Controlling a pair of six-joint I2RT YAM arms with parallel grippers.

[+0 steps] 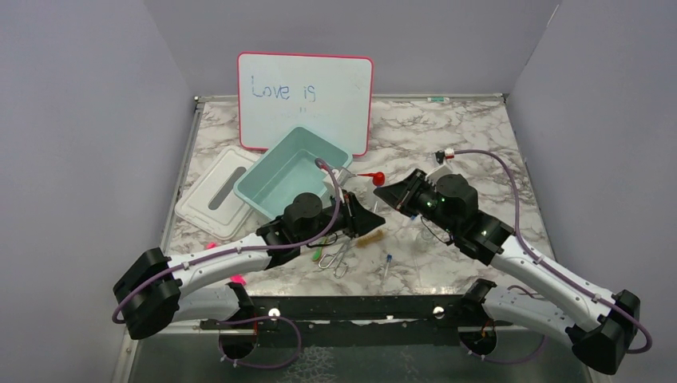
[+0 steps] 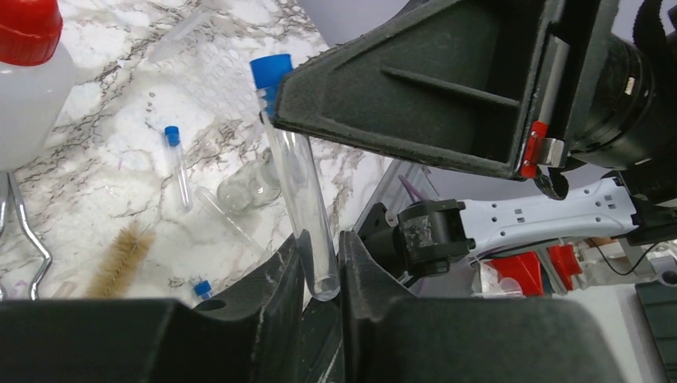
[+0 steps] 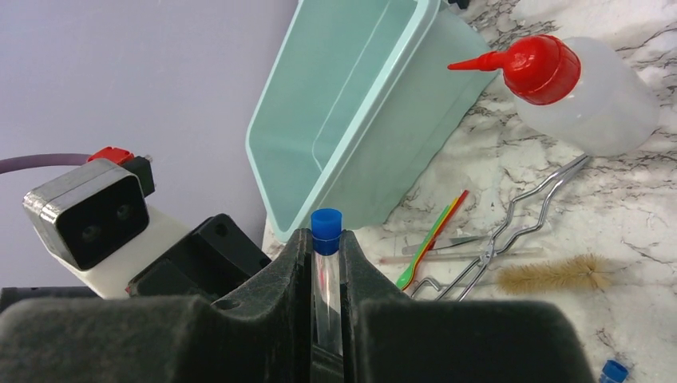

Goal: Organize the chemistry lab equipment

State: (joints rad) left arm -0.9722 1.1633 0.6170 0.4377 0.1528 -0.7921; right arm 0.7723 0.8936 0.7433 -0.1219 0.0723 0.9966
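At the far left a flat white plastic lid [image 1: 215, 191] lies on the marble table [image 1: 479, 152]. Beside it the open teal plastic bin [image 1: 291, 171] looks empty as far as the overhead and right wrist views reach into it.

Just right of the bin, above the middle of the table, the left gripper [image 2: 323, 243] holds its jaws narrow around the rounded bottom end of a long clear tube with a blue cap [image 2: 299, 183], and the pads appear to touch the glass. The right gripper [image 3: 325, 238] is clamped on the same tube just below the cap. The tube therefore hangs in the air between the two arms, off the table.

Below and to the right, the rest lies loose on the marble: bent metal tongs [image 3: 488, 249], a brown bristle brush [image 3: 559, 274], a shorter blue-capped tube [image 2: 177, 163], a small glass flask [image 2: 249, 187] and a white squeeze bottle with red nozzle [image 3: 595, 96].

I judge the organizing barely begun. One tube appears to be mid-handover, nothing is in the bin, and every other piece waits to be sorted.
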